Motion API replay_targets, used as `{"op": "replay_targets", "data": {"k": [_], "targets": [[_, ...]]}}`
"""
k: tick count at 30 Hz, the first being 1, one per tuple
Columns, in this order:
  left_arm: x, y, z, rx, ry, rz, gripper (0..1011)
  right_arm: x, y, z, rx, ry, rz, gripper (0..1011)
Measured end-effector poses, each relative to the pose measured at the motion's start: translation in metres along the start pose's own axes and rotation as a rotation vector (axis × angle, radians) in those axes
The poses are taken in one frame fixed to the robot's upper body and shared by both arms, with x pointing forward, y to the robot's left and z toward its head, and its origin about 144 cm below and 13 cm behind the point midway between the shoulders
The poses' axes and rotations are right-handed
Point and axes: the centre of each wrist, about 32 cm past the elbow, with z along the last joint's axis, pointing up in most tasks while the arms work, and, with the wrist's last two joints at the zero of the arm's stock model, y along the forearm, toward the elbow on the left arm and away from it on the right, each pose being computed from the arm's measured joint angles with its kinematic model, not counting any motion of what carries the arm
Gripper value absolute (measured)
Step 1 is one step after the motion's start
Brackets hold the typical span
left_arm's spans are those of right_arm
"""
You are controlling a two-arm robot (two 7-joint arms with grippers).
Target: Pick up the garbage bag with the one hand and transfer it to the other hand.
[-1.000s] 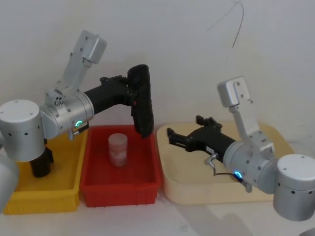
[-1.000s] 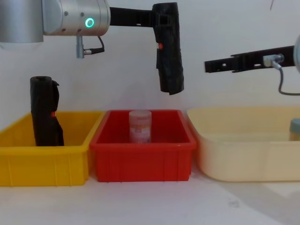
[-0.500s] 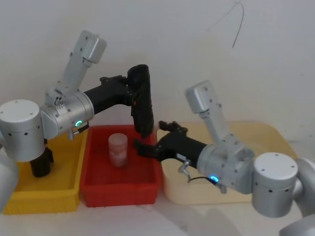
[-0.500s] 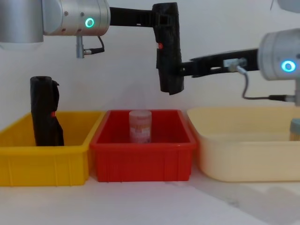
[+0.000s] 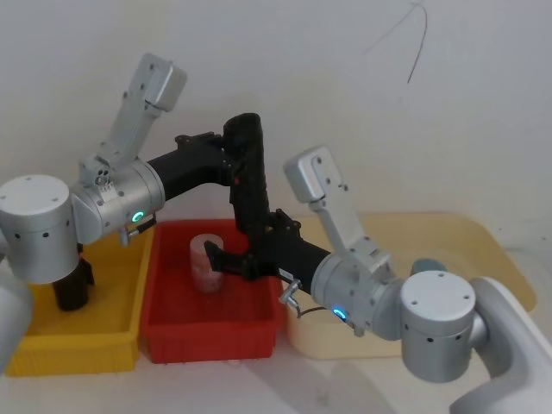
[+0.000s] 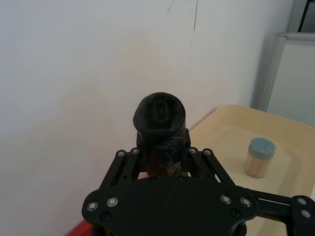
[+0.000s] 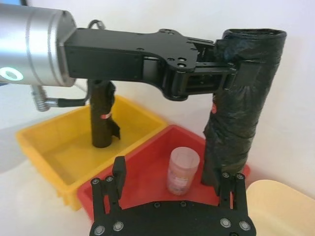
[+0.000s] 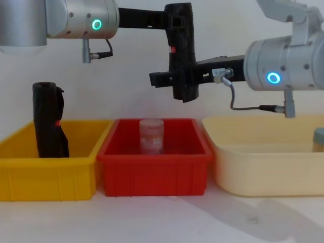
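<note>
Left arm: green ring light, reaching in from your left, high over the bins.
Left fingers [image 8: 173,23]: clenched on the upper part of the garbage bag [image 8: 182,61], one finger on each side of the roll in the left wrist view.
Garbage bag: in the air, close to upright with a slight tilt, over the red bin [image 8: 154,174]. Its lower end hangs above the bin rim, just right of the clear cup [image 8: 151,135] as the chest camera sees it. You can see the small red mark on its upper half.
Right arm: blue ring light, coming across from the right at the height of the bag's lower part.
Right fingers [image 7: 118,172]: spread wide, gripping nothing. In the right wrist view the bag's lower end sits just past one fingertip, and the other finger is well off to the side. You can't tell from these views whether that near fingertip touches the plastic.
Chest view: the right fingers cross the bag's lower part, with one tip poking out on its left side.
Second bag [image 8: 48,121]: stands upright in the yellow bin [image 8: 50,177], well apart from both arms.
Layout: you have the yellow bin, the red bin and the cream tray [image 8: 263,167] side by side, left to right, on the white counter [image 8: 152,217].
Cup: upright, about mid-bin in the red bin.
Cream tray: a small jar [image 6: 260,157] with a grey-blue lid stands in it.
Handover: the bag is held by the left fingers alone.
</note>
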Motion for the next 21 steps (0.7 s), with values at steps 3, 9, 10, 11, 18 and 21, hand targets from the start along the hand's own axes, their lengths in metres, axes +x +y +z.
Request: {"op": "replay_targets", "data": {"k": [3, 9, 10, 11, 18, 21], "targets": [[0.000, 0.000, 0.000, 0.000, 0.000, 0.000, 345, -0.003, 0.003, 0.000, -0.001, -0.010, -0.030, 1001], [0.000, 0.000, 0.000, 0.000, 0.000, 0.000, 345, -0.008, 0.009, 0.000, -0.005, -0.029, -0.094, 1001], [0.000, 0.000, 0.000, 0.000, 0.000, 0.000, 345, -0.010, 0.011, 0.000, -0.007, -0.033, -0.116, 1001], [0.000, 0.000, 0.000, 0.000, 0.000, 0.000, 345, -0.010, 0.011, 0.000, -0.008, -0.038, -0.128, 1001], [0.000, 0.000, 0.000, 0.000, 0.000, 0.000, 345, -0.015, 0.021, 0.000, -0.018, -0.077, -0.240, 1001], [0.000, 0.000, 0.000, 0.000, 0.000, 0.000, 345, -0.015, 0.024, 0.000, -0.022, -0.089, -0.271, 1001]]}}
